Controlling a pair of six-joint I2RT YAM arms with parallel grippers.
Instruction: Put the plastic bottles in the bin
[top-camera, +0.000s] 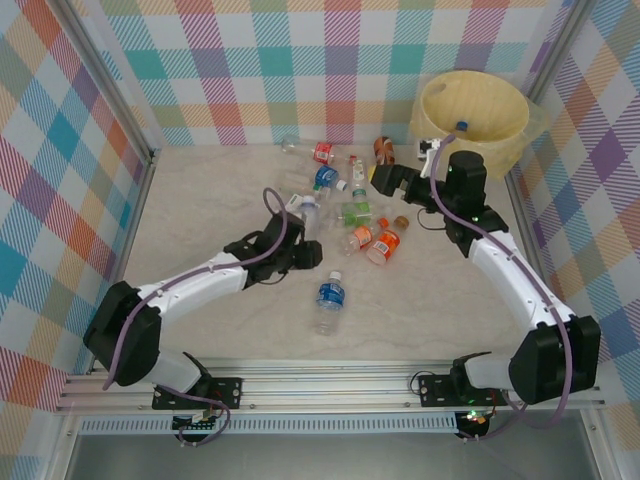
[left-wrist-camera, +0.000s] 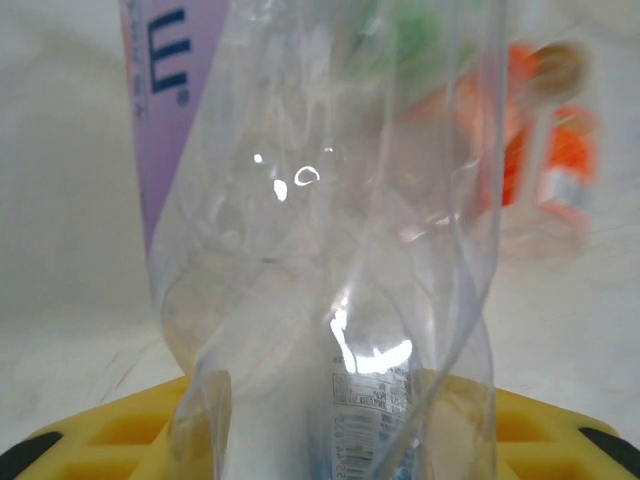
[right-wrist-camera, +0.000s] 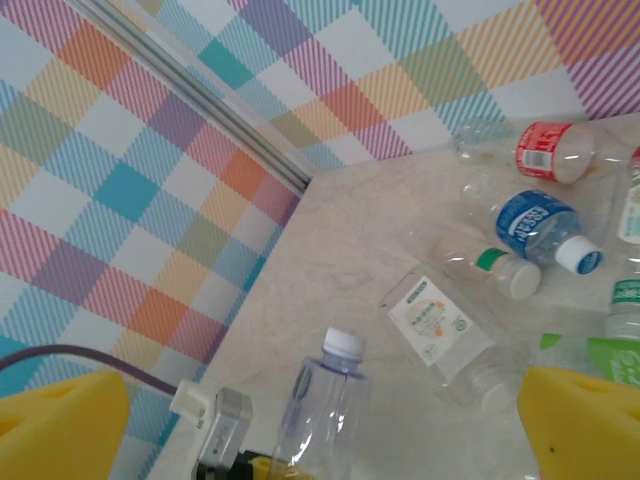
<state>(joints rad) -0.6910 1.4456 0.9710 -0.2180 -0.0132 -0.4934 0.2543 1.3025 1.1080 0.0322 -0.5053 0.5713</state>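
Observation:
My left gripper (top-camera: 306, 242) is shut on a clear bottle (left-wrist-camera: 320, 250) with a purple label and a white cap (right-wrist-camera: 343, 343). The bottle stands upright between the yellow fingers (left-wrist-camera: 110, 430). My right gripper (top-camera: 386, 180) hangs open over the bottle pile, left of the pale-yellow bin (top-camera: 475, 105), and its yellow pads (right-wrist-camera: 580, 420) hold nothing. Loose bottles lie on the table: a blue-labelled one (top-camera: 330, 297) nearest me, red (top-camera: 323, 152), blue (top-camera: 325, 178), green (top-camera: 355, 212) and orange (top-camera: 383, 245) ones, and an amber one (top-camera: 383, 148). A blue-capped bottle (top-camera: 462, 127) lies inside the bin.
Checked walls with metal posts close in the table on three sides. The bin stands in the far right corner against the wall. A square clear bottle with a white label (right-wrist-camera: 435, 320) and a white-capped one (right-wrist-camera: 500, 270) with a green band lie beneath the right wrist.

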